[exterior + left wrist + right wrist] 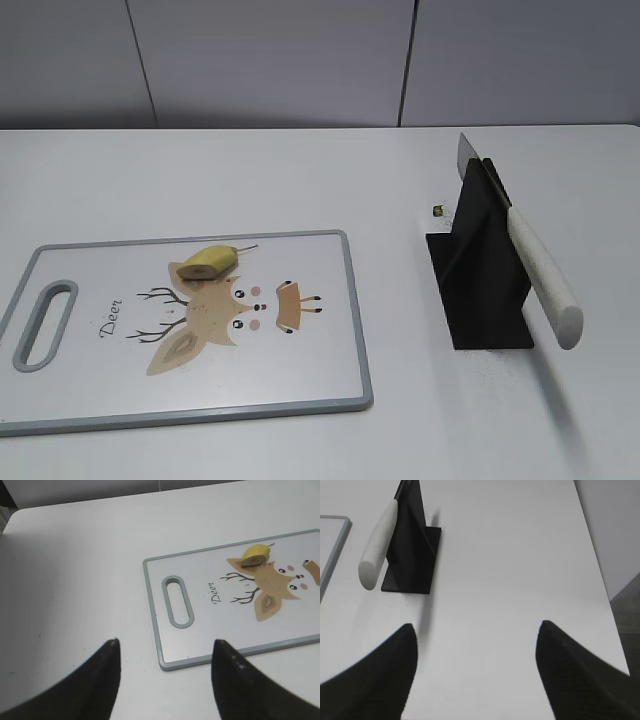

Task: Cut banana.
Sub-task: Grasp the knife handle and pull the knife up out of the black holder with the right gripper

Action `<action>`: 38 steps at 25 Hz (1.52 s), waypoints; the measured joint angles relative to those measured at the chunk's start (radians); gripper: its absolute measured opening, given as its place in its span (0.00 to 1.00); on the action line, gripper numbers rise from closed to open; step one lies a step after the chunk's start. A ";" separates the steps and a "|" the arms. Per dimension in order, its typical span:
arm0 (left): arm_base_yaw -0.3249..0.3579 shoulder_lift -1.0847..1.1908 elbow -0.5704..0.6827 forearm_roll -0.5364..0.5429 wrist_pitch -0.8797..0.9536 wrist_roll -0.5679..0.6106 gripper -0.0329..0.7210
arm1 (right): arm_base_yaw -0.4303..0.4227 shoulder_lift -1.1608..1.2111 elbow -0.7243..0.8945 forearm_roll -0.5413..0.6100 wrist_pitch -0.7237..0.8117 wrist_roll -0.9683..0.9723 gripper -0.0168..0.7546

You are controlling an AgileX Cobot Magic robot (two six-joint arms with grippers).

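A short yellow banana piece with its stem lies on the white, grey-rimmed cutting board, above the deer drawing; it also shows in the left wrist view. A knife with a white handle rests tilted in a black stand, handle toward the front; the right wrist view shows the handle and stand. My left gripper is open and empty over the bare table near the board's handle-end corner. My right gripper is open and empty, to the right of and nearer than the stand. Neither gripper shows in the exterior view.
A small dark speck lies on the table left of the stand. The board has a cut-out handle slot at its left end. The table's right edge shows in the right wrist view.
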 joint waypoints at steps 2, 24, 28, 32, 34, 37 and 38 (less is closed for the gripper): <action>0.000 0.000 0.000 0.000 0.000 0.000 0.79 | 0.000 0.059 -0.030 0.001 0.013 0.000 0.75; 0.000 0.000 0.000 0.000 0.000 0.000 0.79 | 0.105 0.529 -0.337 -0.012 0.161 0.163 0.77; 0.000 0.000 0.000 0.000 0.000 0.000 0.79 | 0.194 0.626 -0.362 -0.014 0.162 0.205 0.77; 0.000 0.000 0.000 0.000 0.000 0.000 0.79 | 0.297 0.723 -0.376 -0.014 0.161 0.234 0.77; 0.000 0.000 0.000 0.000 0.000 0.000 0.79 | 0.347 0.764 -0.381 -0.017 0.161 0.245 0.77; 0.000 0.000 0.000 0.000 0.000 0.000 0.79 | 0.421 0.831 -0.393 -0.027 0.162 0.267 0.77; 0.000 0.000 0.000 0.001 0.000 0.000 0.79 | 0.438 0.847 -0.399 -0.033 0.162 0.274 0.77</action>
